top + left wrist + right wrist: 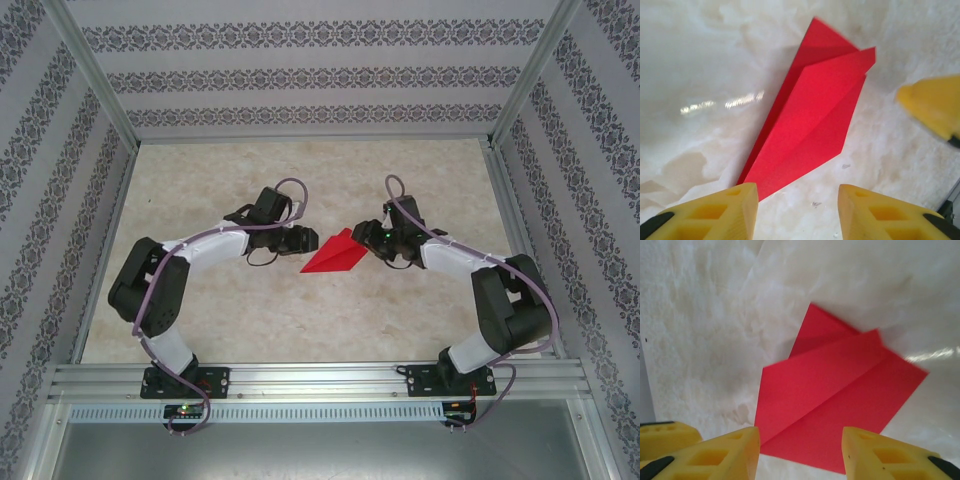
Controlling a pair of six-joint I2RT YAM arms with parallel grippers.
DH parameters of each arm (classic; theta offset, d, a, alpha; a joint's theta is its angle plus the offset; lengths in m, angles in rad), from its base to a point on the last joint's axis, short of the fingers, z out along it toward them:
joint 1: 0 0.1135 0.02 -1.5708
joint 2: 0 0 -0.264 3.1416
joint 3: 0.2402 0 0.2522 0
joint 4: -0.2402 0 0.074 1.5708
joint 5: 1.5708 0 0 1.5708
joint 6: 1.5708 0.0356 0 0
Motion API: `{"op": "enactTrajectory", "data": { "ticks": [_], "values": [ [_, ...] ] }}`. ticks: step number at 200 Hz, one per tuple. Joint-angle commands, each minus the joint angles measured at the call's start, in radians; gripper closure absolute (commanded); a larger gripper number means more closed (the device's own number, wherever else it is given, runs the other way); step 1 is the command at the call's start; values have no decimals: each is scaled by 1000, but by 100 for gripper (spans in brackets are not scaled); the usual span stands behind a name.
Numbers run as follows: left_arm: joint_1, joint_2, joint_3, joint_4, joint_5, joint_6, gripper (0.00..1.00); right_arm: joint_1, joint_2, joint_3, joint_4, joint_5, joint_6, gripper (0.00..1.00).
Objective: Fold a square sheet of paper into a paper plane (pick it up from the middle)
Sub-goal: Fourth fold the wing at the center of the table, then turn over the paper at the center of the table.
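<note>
The red paper plane (335,255) lies flat on the table between both arms, a creased pointed dart made from the square sheet. Its tip points down-left in the top view. My left gripper (305,240) stands open just left of it. In the left wrist view the plane (815,120) lies ahead of the left gripper (797,192), its tip beside the left finger, not between the pads. My right gripper (368,240) is open at the wide end. In the right wrist view the plane (840,395) lies just beyond the right gripper (801,435).
The table (200,190) is a pale marbled surface inside a metal frame with patterned walls (40,150) on three sides. An aluminium rail (320,375) runs along the near edge by the arm bases. A yellow finger of the right gripper (932,102) shows in the left wrist view.
</note>
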State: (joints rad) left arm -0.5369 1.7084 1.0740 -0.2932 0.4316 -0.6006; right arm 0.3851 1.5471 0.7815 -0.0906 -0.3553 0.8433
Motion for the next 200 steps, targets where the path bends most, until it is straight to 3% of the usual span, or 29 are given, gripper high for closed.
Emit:
{"op": "enactTrajectory", "data": {
  "ticks": [1, 19, 66, 127, 200],
  "values": [
    [6, -25, 2, 2, -98, -33, 49, 53, 25, 1, 37, 52, 85, 52],
    [7, -39, -23, 9, -153, -55, 45, 77, 56, -2, 76, 66, 135, 52],
    [15, -43, 10, -74, -284, -24, 21, 84, 128, 15, 148, 47, 196, 55],
    [54, -63, 37, -129, -356, 39, 0, 99, 197, 57, 165, 31, 230, 58],
    [148, -102, 23, -176, -308, 86, 0, 143, 175, 10, 225, 152, 363, 56]
  ]
}}
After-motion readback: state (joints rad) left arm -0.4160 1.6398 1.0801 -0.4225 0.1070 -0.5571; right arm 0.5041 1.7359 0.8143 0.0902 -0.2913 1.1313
